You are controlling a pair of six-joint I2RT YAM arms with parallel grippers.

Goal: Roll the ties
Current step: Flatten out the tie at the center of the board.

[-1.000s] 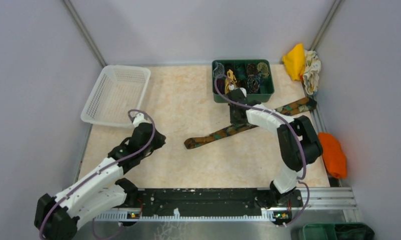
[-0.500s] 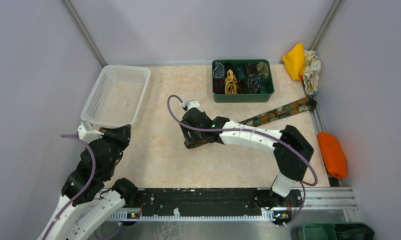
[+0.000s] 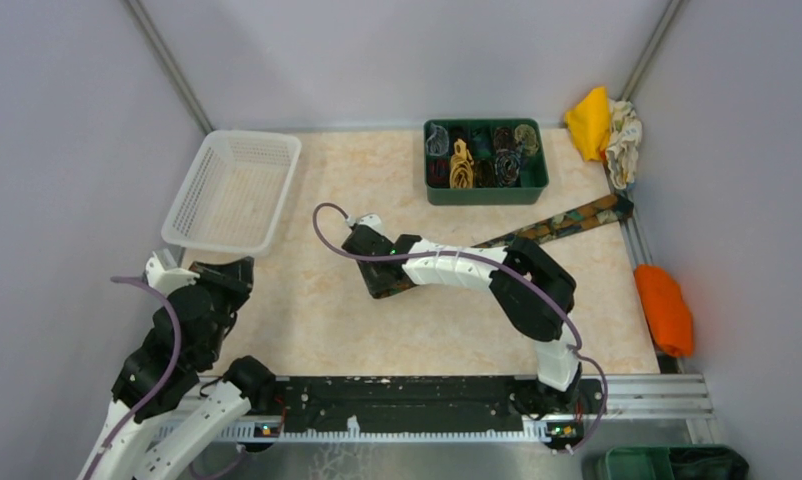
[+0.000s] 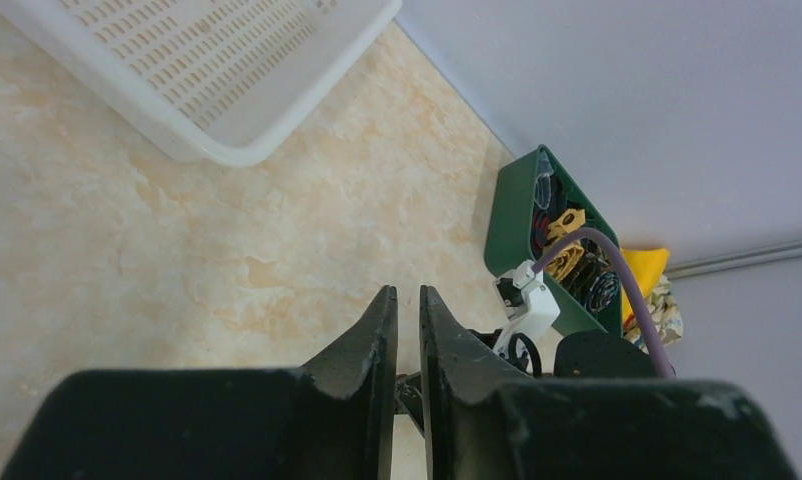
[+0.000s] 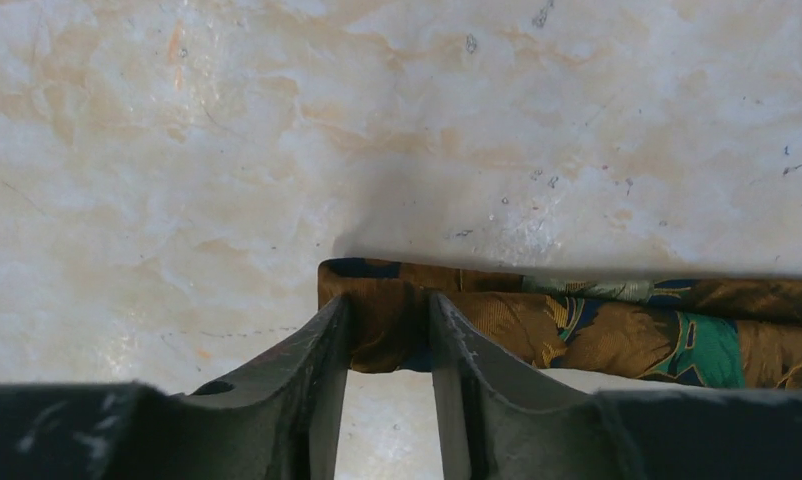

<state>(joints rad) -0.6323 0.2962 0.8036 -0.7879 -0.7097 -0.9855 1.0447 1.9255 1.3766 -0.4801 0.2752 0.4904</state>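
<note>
My right tool [image 5: 387,312] stands a little open over the folded end of the dark brown tie [image 5: 597,322], both fingers above the fabric; I cannot tell whether they pinch it. The tie lies flat on the table [image 3: 377,180], running diagonally from the middle toward the far right edge, passing just beside the green bin [image 3: 485,196] holding other ties [image 3: 462,165]. My left tool [image 4: 408,300] is all but closed and empty, near the white basket [image 3: 283,190].
</note>
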